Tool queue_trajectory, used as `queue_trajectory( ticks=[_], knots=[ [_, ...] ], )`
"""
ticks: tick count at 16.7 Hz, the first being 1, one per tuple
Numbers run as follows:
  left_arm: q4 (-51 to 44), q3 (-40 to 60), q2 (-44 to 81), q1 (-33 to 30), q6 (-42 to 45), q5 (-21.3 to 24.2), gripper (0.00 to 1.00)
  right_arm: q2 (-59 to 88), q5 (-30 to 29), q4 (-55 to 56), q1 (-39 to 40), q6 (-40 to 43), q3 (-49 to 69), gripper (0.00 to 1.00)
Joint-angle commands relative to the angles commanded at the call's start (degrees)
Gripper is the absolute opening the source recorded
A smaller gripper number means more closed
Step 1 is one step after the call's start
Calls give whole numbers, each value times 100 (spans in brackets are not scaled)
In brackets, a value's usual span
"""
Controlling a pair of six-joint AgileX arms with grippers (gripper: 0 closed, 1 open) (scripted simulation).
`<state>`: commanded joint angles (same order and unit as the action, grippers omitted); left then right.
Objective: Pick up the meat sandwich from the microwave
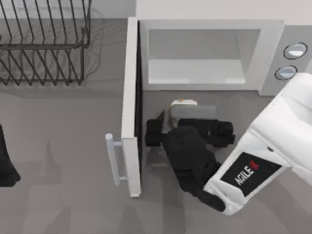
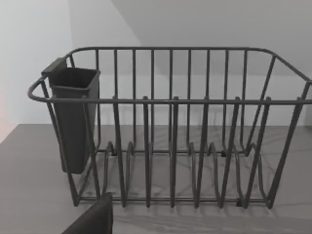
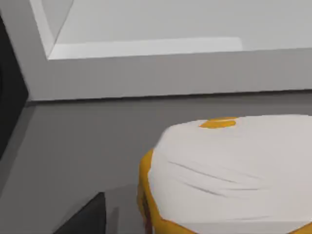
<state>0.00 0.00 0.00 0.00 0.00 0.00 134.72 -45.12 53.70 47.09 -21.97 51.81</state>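
Right gripper (image 1: 187, 117) is hovering at the meat sandwich (image 1: 184, 103), grip state unclear; sandwich is sitting on the table (image 1: 58, 146) just outside the open microwave (image 1: 204, 53), long axis left-right.

Right end effector (image 1: 187, 116) low, wrist angled forward; left arm (image 1: 7, 163) parked.

Black wire dish rack (image 1: 44, 44), grey table (image 1: 63, 156)
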Motion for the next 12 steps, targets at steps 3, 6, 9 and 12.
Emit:
queue_trajectory(
  ticks=[3,6,9,12],
  knots=[
    [0,0,0,0,0,0,100,234,-81,97,85,-40,93,100],
    [0,0,0,0,0,0,100,234,-81,97,85,-40,93,100],
    [0,0,0,0,0,0,100,66,-91,57,0,190,263,100],
    [0,0,0,0,0,0,100,464,135,-147,-241,301,847,100]
  ],
)
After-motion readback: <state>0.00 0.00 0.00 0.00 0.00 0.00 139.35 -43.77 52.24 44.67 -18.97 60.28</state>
